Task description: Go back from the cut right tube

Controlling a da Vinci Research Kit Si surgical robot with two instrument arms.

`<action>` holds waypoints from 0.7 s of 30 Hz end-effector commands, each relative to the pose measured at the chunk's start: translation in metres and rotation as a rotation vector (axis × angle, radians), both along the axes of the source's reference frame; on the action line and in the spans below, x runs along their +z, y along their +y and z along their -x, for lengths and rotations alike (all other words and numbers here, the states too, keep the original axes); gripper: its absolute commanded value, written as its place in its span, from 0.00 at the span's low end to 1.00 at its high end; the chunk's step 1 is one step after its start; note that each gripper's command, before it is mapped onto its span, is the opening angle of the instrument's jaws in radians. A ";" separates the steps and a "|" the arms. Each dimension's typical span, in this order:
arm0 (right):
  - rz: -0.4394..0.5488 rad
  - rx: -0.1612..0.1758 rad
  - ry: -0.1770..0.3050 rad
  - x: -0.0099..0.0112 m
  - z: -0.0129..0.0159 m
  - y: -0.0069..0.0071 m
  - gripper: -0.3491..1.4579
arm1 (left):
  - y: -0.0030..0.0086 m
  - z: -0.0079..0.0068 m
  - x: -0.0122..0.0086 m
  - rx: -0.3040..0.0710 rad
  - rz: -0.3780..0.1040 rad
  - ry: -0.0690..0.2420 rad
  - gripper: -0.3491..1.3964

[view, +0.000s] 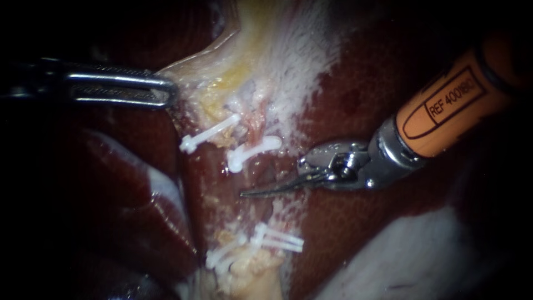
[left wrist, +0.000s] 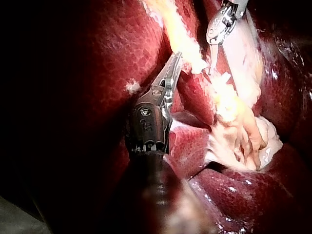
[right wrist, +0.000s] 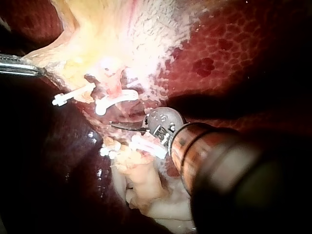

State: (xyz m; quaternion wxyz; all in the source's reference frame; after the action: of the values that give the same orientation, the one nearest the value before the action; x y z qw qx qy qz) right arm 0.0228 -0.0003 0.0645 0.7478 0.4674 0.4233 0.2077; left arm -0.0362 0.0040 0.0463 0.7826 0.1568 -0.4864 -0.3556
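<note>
Liver [view: 344,222]: dark red bed filling the endoscope view. Right instrument [view: 261,190]: the orange shaft enters from 2 o'clock. Its thin blades are pressed together, holding nothing, and lie at centre with tips toward 8 o'clock. Left instrument [view: 166,91]: enters from 9 o'clock, jaws pinching the pale flap [view: 222,61] and drawing it toward 10 o'clock. Right tube [view: 256,125]: divided at centre, the blades lying in its gap. Upper clip [view: 252,150]: at 12 o'clock of the blades. Lower clips [view: 280,240]: at 6 o'clock. Handling, as judged: lift clear of the liver, then retreat along the shaft toward 2 o'clock. Keep the blades closed and brush neither clip; the left hold should not shift.
</note>
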 end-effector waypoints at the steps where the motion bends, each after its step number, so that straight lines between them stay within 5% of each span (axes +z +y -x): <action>1: -0.005 0.001 -0.003 0.0000 0.0000 0.0000 0.00 | 0.0000 0.0000 0.0000 0.000 0.000 0.000 0.00; 17: -0.075 0.025 -0.048 -0.0007 0.0002 -0.0007 0.00 | -0.0001 0.0000 0.0000 0.002 -0.001 -0.002 0.00; 21: -0.073 0.027 -0.048 -0.0008 0.0002 -0.0008 0.20 | -0.0001 0.0000 0.0000 0.002 -0.001 -0.002 0.00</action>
State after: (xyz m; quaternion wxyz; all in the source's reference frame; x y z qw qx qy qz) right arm 0.0226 -0.0011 0.0638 0.7372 0.4842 0.4030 0.2441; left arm -0.0361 0.0040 0.0463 0.7825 0.1581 -0.4868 -0.3546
